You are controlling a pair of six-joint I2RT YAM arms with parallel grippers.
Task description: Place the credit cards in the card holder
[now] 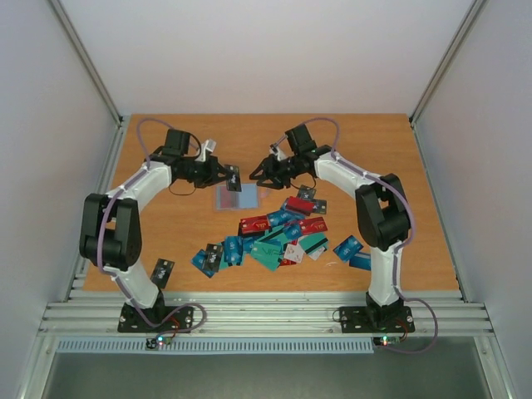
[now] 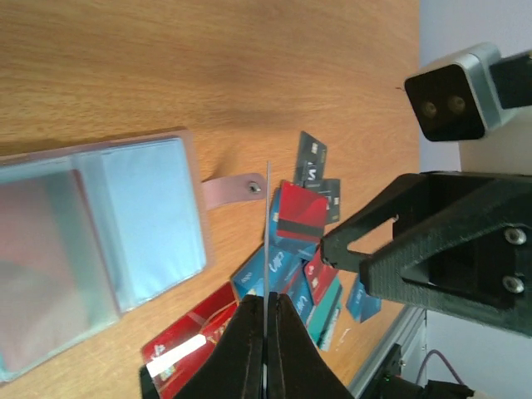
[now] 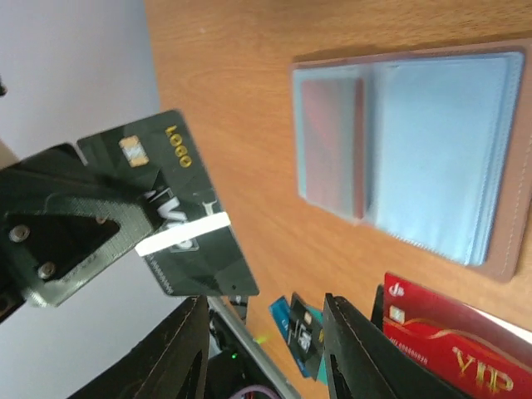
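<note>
The card holder (image 1: 237, 197) lies open on the table, its light blue pockets (image 3: 432, 158) facing up and a reddish card showing in one pocket (image 3: 332, 141). My left gripper (image 1: 223, 174) is shut on a black credit card (image 3: 179, 208), held up over the back edge of the holder. That card appears edge-on (image 2: 268, 241) in the left wrist view. My right gripper (image 3: 266, 332) is open and holds nothing. It hovers close to the held card, facing the left gripper (image 3: 66, 224). Several loose credit cards (image 1: 283, 233) lie in a pile in front of the holder.
A lone dark card (image 1: 163, 272) lies by the left arm's base. Two blue cards (image 1: 353, 249) sit near the right arm. A brown strap (image 2: 229, 189) sticks out from the holder. White walls enclose the table on three sides.
</note>
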